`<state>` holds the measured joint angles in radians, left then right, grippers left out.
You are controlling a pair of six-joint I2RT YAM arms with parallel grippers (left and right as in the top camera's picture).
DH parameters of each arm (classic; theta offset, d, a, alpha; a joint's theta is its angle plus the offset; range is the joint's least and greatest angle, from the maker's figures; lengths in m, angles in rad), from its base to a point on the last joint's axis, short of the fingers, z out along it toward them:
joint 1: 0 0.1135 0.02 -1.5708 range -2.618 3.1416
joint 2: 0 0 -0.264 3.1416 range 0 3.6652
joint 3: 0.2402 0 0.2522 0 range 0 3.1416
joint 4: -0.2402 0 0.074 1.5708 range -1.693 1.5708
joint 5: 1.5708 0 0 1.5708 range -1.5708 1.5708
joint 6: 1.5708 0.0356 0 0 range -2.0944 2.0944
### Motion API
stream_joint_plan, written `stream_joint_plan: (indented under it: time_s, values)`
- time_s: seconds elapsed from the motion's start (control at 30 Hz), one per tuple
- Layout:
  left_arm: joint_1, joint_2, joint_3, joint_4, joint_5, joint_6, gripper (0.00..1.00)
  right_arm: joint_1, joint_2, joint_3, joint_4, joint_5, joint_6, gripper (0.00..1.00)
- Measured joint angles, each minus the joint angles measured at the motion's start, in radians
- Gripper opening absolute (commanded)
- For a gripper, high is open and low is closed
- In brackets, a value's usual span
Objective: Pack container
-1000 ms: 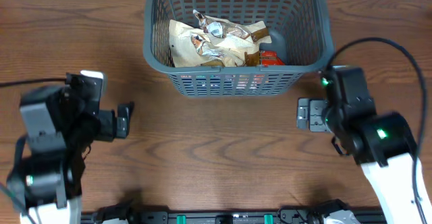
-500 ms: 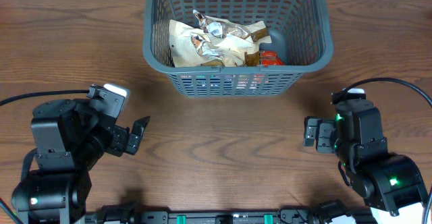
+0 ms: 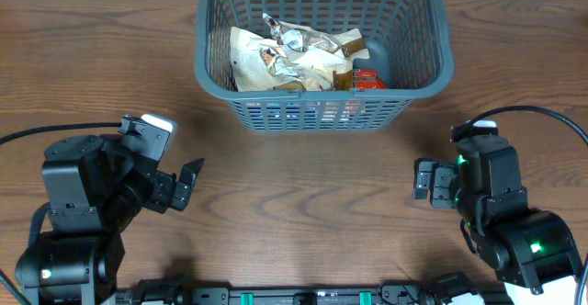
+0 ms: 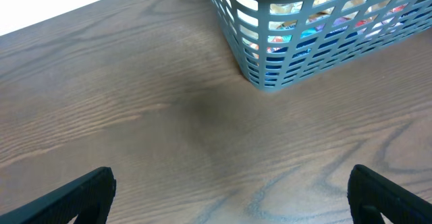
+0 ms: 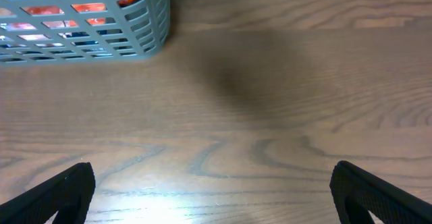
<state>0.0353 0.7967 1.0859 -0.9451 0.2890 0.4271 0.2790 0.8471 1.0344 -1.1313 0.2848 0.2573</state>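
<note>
The container, a dark grey lattice basket (image 3: 443,43), stands at the back middle of the wooden table and holds several snack packets (image 3: 294,55), tan and silver with a red one at the right. Its corner shows in the left wrist view (image 4: 263,75) and in the right wrist view (image 5: 145,35). My left gripper (image 3: 179,184) is open and empty at the front left, well short of the basket. My right gripper (image 3: 424,181) is open and empty at the front right. Both wrist views show only bare wood between the fingers (image 4: 229,197) (image 5: 212,193).
Black cables run from both arms to the table's left and right edges. Bare wood table (image 3: 303,195) lies between the two grippers and in front of the basket. A black rail runs along the front edge.
From a second ago to half a second ago both arms drew back toward the front edge, away from the basket. Since then nothing has moved.
</note>
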Motion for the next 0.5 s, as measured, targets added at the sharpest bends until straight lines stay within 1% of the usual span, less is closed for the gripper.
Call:
stream_joint_plan:
  time_s: [0.37,0.5]
  values:
    - [0.000,0.000,0.000,0.000,0.000,0.000,0.99,0.000,-0.007,-0.001,-0.025,0.000,0.000,0.99]
    - [0.000,0.000,0.000,0.000,0.000,0.000,0.99,-0.001,-0.080,-0.029,-0.031,0.001,0.003,0.99]
